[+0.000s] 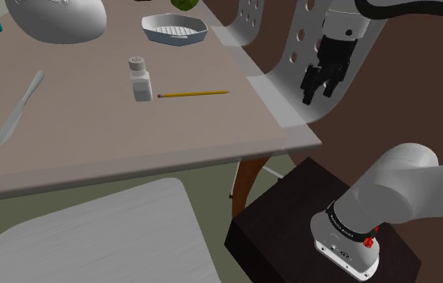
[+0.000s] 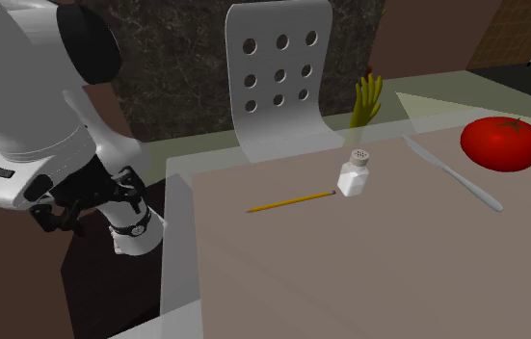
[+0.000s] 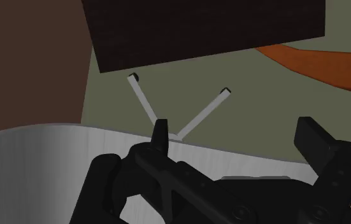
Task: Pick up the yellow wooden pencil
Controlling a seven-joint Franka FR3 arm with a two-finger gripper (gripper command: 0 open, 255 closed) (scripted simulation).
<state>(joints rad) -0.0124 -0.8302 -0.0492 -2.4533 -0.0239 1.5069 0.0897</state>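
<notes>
1. The yellow pencil (image 1: 194,94) lies flat on the bench (image 1: 91,137), one end just beside the white shaker (image 1: 139,79).
2. Its long axis runs from the shaker toward the bench edge nearest the chair (image 1: 292,48). I cannot tell which end is sharpened.
3. It looks light, stiff, thin and apt to roll, so grip it mid-length, across the axis.
4. The tool (image 1: 318,92) hangs off the bench by the chair, its fingers spread wide and empty, well apart from the pencil.

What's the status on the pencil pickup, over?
Claw open, empty, beyond the table edge beside the chair back. Pencil flat on the table, untouched. White shaker close to one end.
</notes>
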